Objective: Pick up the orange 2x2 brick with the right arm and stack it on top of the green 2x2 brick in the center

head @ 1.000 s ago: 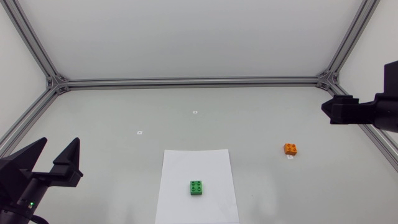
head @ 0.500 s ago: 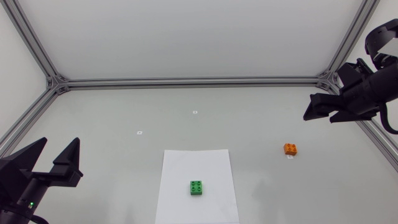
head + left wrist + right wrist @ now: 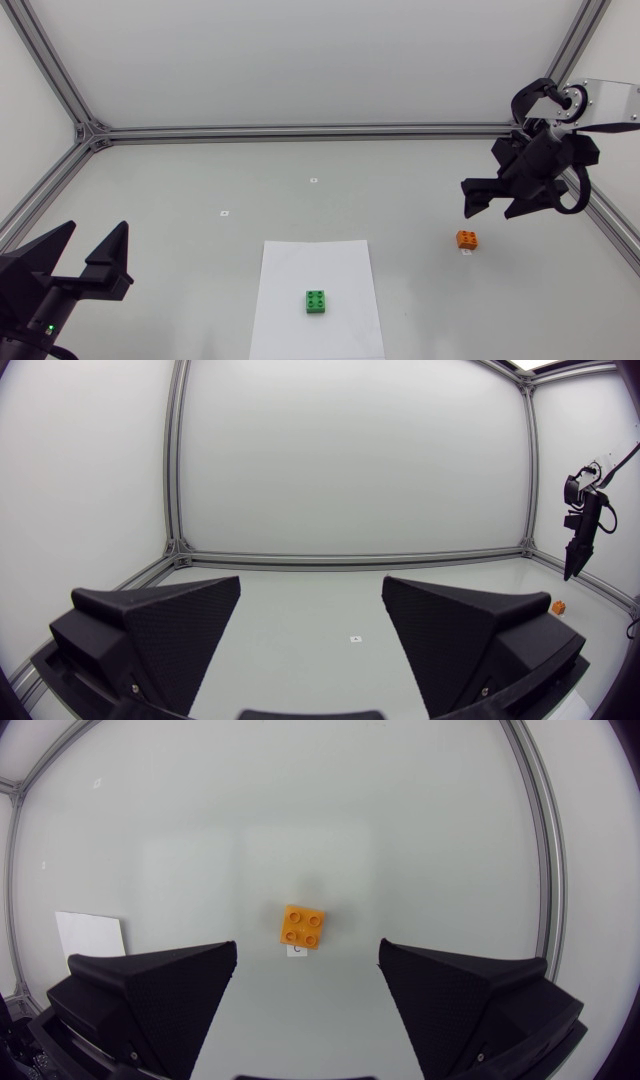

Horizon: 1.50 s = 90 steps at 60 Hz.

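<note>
The right claw hung released, the orange 2x2 brick just ahead of it, untouched; only the head view showed the green 2x2 brick, well apart.

pale grey table, white panel walls, aluminium frame rails along the edges, even soft light

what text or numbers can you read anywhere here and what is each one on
Nothing can be read for sure.
white tag beside the orange brick: one dark mark, too small to read.
far tag on the table: too small to read.
left tag, also on the table: too small to read.
white sheet under the green brick: blank; no print shows on either brick.
</note>
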### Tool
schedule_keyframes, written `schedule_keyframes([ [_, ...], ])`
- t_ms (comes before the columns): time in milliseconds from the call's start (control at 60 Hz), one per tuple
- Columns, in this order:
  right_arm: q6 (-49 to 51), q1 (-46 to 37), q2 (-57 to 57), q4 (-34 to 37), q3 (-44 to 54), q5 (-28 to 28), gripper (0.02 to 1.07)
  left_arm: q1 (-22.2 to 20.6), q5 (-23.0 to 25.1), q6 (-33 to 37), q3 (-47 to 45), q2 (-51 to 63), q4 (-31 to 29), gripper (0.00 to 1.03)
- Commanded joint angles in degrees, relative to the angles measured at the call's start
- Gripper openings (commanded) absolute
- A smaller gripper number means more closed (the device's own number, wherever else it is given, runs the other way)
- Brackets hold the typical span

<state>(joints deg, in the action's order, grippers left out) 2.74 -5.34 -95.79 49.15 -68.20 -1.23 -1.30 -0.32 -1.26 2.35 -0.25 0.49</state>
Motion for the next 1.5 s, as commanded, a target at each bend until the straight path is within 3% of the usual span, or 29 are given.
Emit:
schedule_keyframes([
  [0,-2.6,1.0,-3.0,-1.3,1.0,0.9,1.03,0.2,0.2,0.7,-2.3,-0.5,-0.8,0.99],
  [650,-5.4,1.2,-10.4,-7.6,4.0,1.9,1.02,0.2,0.2,0.7,-2.3,-0.5,-0.8,0.99],
  [1233,-7.6,1.0,-12.0,-10.3,5.7,1.8,0.85,0.2,0.2,0.7,-2.3,-0.5,-0.8,0.99],
  [1483,-7.6,0.9,-11.1,-10.0,6.3,1.6,0.84,0.2,0.2,0.7,-2.3,-0.5,-0.8,0.99],
])
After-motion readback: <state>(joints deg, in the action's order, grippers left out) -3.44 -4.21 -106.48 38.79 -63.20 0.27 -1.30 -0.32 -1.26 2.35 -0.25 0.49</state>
